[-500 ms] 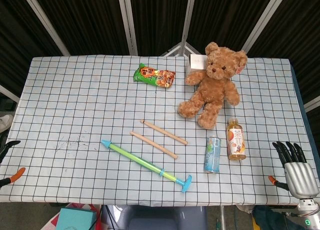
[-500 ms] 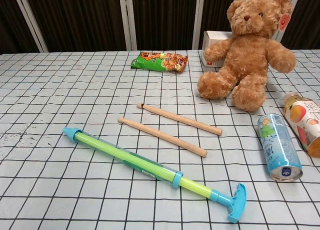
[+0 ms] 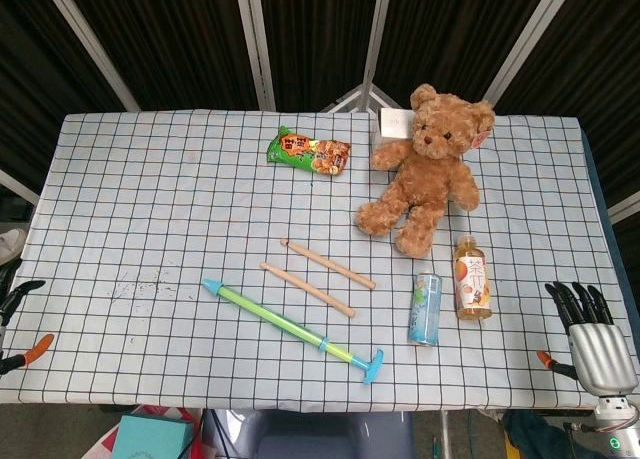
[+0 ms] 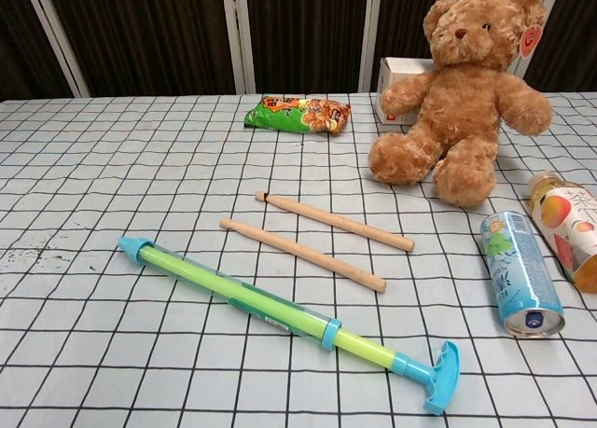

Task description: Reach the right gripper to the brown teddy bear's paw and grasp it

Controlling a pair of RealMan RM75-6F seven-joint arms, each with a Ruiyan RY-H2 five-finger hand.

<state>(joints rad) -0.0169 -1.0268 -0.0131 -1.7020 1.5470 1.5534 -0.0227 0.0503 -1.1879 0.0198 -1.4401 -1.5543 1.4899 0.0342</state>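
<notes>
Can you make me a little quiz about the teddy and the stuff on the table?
1. True or false: the right hand is already holding the brown teddy bear.
2. What lies right beside the blue can, on its right in the head view?
A. a juice bottle
B. the snack bag
C. a wooden stick
3. Fill in: the white box sits just ___ the bear.

Key:
1. False. The hand is at the table's near right edge, fingers apart, holding nothing.
2. A, the juice bottle, lying down.
3. Behind.
</notes>
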